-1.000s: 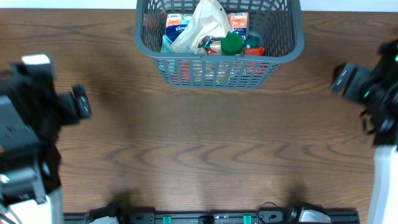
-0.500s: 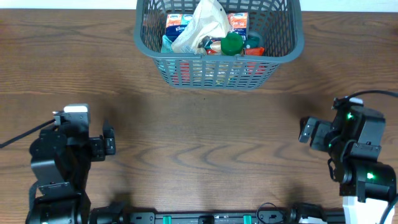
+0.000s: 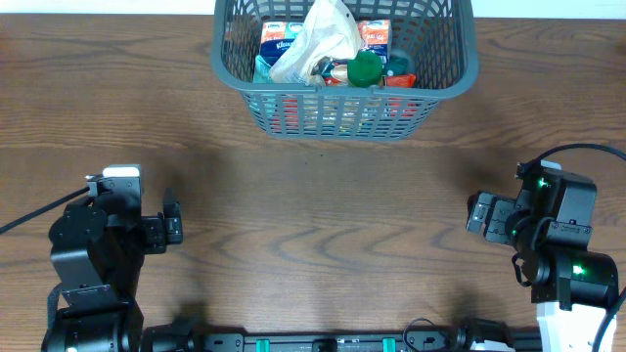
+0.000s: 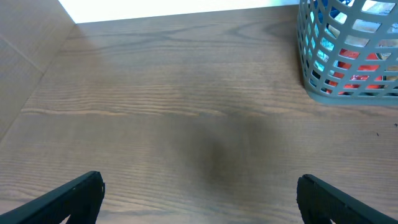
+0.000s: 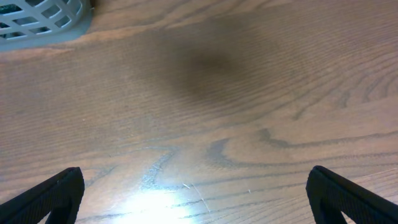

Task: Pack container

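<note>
overhead: container [image 3: 293, 113] filled; left fingers [image 4: 68, 198], right fingers [image 5: 53, 196] apart.

Dark brown wooden table [image 3: 323, 235], grain running left to right with looping whorls toward the near side. Standing directly on it, at the far edge about mid-width: grey lattice-sided container [image 3: 293, 115], upright, base flat on the wood. Soft glare patch near right front.

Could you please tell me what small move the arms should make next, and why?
Probably no further pick: I would simply park both arms. The basket already holds the groceries, no loose item shows on the table in any view, and the left gripper and right gripper are open and empty, near the front edge.
</note>
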Robot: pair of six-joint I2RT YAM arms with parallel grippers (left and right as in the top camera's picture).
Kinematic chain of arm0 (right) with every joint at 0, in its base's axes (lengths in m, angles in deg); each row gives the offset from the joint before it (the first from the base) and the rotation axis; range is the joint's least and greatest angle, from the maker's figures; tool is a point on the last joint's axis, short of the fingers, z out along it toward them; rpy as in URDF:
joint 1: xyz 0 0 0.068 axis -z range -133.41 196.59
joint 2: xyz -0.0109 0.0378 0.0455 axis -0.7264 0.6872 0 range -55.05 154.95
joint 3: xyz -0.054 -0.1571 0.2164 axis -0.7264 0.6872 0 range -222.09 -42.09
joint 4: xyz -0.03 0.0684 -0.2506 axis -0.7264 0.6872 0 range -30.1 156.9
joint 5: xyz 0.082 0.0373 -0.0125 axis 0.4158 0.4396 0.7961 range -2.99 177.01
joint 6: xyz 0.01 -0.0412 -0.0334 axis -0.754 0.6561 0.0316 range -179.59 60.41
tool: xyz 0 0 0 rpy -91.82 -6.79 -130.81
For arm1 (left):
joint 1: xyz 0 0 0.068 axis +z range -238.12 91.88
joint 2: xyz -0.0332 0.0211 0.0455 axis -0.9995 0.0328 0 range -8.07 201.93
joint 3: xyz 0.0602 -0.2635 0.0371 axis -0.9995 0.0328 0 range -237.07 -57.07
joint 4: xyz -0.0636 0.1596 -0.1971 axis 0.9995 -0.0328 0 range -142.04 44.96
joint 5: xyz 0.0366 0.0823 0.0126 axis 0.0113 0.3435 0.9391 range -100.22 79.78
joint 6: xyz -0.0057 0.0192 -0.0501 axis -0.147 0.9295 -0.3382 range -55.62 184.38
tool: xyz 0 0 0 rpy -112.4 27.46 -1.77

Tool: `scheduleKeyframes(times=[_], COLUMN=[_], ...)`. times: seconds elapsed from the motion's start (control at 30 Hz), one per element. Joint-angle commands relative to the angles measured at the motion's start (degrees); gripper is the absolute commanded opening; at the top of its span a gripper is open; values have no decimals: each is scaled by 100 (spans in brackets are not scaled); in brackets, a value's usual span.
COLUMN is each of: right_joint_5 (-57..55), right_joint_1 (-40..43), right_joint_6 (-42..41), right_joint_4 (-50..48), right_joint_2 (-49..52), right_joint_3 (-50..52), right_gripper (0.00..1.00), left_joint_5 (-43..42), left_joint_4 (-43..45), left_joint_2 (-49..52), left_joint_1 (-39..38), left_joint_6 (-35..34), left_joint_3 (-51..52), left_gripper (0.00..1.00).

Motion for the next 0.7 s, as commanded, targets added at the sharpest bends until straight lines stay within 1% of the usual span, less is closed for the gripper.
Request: scheduleKeyframes(times=[0.0,0.3,0.43,0.53,0.67], right_joint_5=[-63,-61,-61,-61,-59], right_joint_1=[-140,-693,-977,-1029,-1029], right_joint_6=[70,70,70,70,70], right_joint_4=[17,20,20,20,42], right_joint_2=[-37,-374,-730,-955,-992], right_joint_3=[33,33,33,33,33], right_gripper=[99,99,99,99,99], left_joint_5=[-59,-59,-59,-59,-59], left_joint_4=[24,24,24,24,24], left_joint_2=[-4,-4,-4,-4,-4], left_joint_1=[-24,-24,-24,-24,-24], left_joint_6=[74,74,74,74,74], left_joint_3=[-4,-4,-4,-4,-4], left_gripper=[99,99,99,98,99])
